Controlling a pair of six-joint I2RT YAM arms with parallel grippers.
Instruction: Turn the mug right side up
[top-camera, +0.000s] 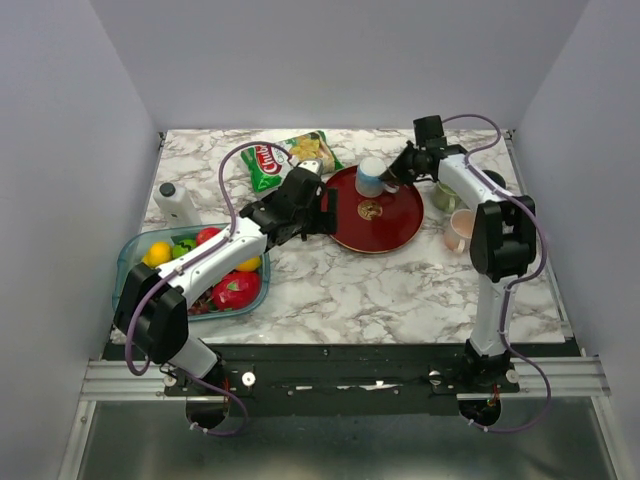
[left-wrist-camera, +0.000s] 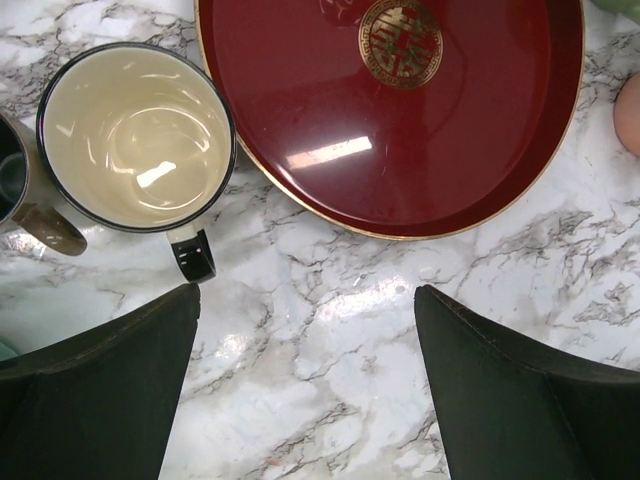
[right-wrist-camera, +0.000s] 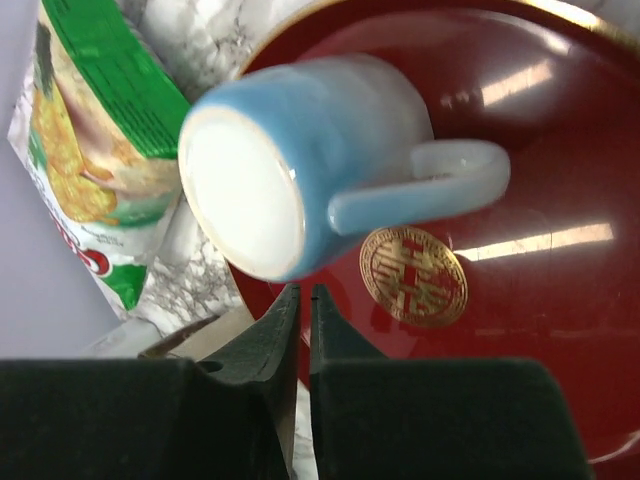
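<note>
Black fingers of the right gripper (right-wrist-camera: 303, 292) are drawn nearly together, just a sliver between them, nothing in it. It hangs just beside the blue mug (right-wrist-camera: 320, 150), apart from it as far as I can tell.

The mug sits base up, mouth down, on the far part of the red tray (right-wrist-camera: 560, 320), handle sticking out sideways toward the tray's gold emblem.

Handling, my guess: glazed ceramic, so stiff, fairly heavy for these fingers, slick, and it'll chip if it drops on the tray. The body looks wide and rounded (bad for a pinch). I'd take it by the handle loop, one finger through, or across the wall low near the rim. The jaws need to spread first either way.

The left gripper (left-wrist-camera: 305, 290) is wide apart and empty, over bare marble table (left-wrist-camera: 330, 360) just beside the tray's near-left edge.

Counts:
- blue mug, one
- tray, one
- cream mug (left-wrist-camera: 135, 130), one, upright, just beside the tray
- brown-handled mug (left-wrist-camera: 30, 215), one, only part seen
- pink cup (top-camera: 462, 230), one
- green cup (top-camera: 444, 196), one
- snack packet (top-camera: 290, 158), one
- white bottle (top-camera: 176, 203), one
- bin (top-camera: 133, 255) of toy food, one (contents too jumbled to count)
</note>
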